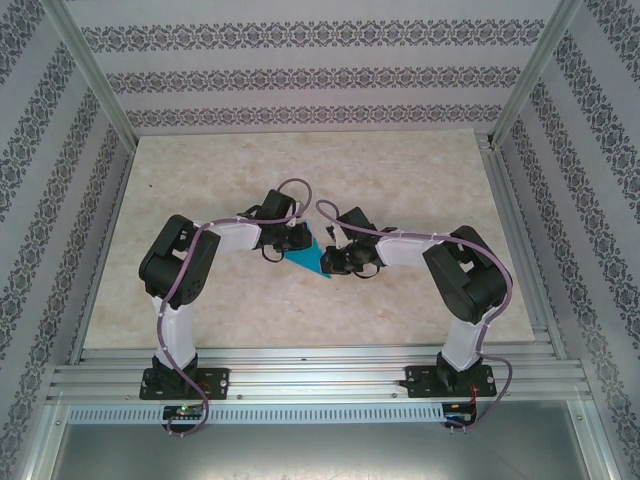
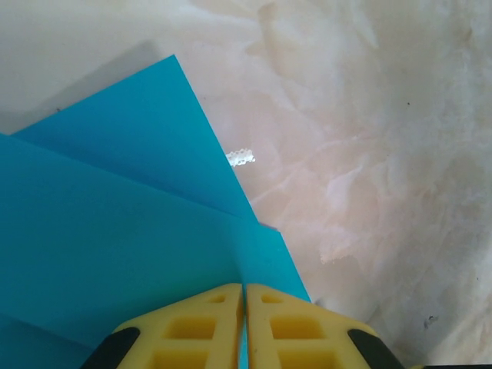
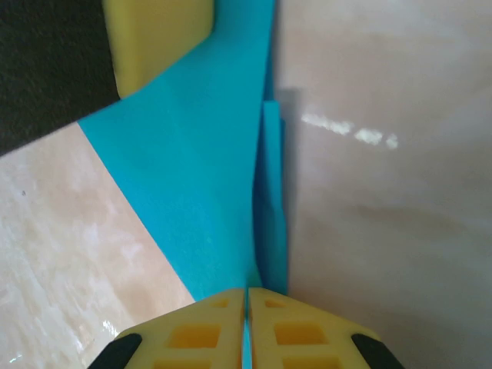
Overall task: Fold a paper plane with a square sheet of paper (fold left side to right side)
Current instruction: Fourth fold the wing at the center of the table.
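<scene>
Marbled beige tabletop (image 1: 420, 170) carries one blue paper sheet (image 1: 312, 258), lying at its middle between the two arms. From above it reads as a small triangle; the wrist cameras resolve overlapping folded layers. Left gripper (image 2: 244, 307) and right gripper (image 3: 246, 307) each press down on top of the paper, yellow fingers pressed together.

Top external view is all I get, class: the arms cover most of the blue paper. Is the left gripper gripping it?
Observer: No; the left wrist view shows the left gripper shut and pressing on top of the sheet of paper.
Operator: And the right one?
Observer: The right gripper is pressing on top of the sheet too, where it narrows.
Operator: Is it lying as one flat layer?
Observer: No; the left wrist view shows overlapping folded layers.
</scene>
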Robot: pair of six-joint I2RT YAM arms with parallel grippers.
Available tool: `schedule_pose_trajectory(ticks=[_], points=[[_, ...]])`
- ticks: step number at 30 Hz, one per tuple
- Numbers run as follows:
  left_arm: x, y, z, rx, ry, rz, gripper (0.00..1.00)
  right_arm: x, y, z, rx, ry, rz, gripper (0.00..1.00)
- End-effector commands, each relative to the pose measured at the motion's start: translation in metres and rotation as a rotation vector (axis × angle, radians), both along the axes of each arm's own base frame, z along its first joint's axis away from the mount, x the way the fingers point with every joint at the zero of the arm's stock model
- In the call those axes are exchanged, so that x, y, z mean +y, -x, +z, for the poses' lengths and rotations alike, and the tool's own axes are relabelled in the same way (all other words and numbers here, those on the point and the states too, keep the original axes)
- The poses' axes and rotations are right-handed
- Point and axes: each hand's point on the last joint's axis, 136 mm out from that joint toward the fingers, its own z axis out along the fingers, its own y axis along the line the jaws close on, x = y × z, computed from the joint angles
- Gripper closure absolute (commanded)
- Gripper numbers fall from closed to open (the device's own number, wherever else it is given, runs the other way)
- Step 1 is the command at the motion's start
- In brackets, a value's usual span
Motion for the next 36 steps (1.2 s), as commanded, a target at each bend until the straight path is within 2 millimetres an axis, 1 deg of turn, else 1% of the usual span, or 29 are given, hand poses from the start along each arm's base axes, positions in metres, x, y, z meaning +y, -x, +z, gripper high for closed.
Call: schedule_pose_trajectory(ticks=[1,3,4,6,9,11,15,17,22,24,29,36], points=[[0.015,0.001,-0.018,0.014,-0.079,0.032,0.88,-0.013,-0.001,0.032,0.021,-0.028,-0.157,0.88],[0.015,0.003,-0.018,0.015,-0.075,0.032,0.88,-0.005,-0.005,0.053,0.033,-0.125,-0.236,0.87],[0.015,0.003,-0.017,0.014,-0.072,0.035,0.88,0.000,-0.004,0.060,0.040,-0.165,-0.256,0.87],[0.015,0.004,-0.018,0.014,-0.062,0.036,0.88,0.009,-0.005,0.069,0.061,-0.227,-0.316,0.88],[0.014,0.004,-0.020,0.015,-0.057,0.037,0.88,0.021,-0.007,0.075,0.064,-0.239,-0.364,0.89],[0.014,0.004,-0.022,0.015,-0.057,0.037,0.88,0.027,-0.011,0.072,0.058,-0.206,-0.386,0.91],[0.016,0.004,-0.024,0.012,-0.069,0.038,0.88,0.033,-0.019,0.051,0.086,-0.169,-0.429,0.94],[0.015,0.005,-0.027,0.015,-0.068,0.035,0.88,0.039,-0.022,0.044,0.090,-0.145,-0.423,0.94],[0.016,0.006,-0.034,0.024,-0.072,0.038,0.88,0.049,-0.028,0.034,0.085,-0.099,-0.404,0.95],[0.016,0.006,-0.035,0.024,-0.071,0.040,0.88,0.048,-0.030,0.028,0.086,-0.074,-0.409,0.95],[0.018,0.007,-0.037,0.025,-0.086,0.040,0.88,0.044,-0.028,0.008,0.111,-0.034,-0.425,0.96],[0.019,0.007,-0.035,0.022,-0.089,0.041,0.88,0.028,-0.025,-0.013,0.139,-0.009,-0.470,0.97]])
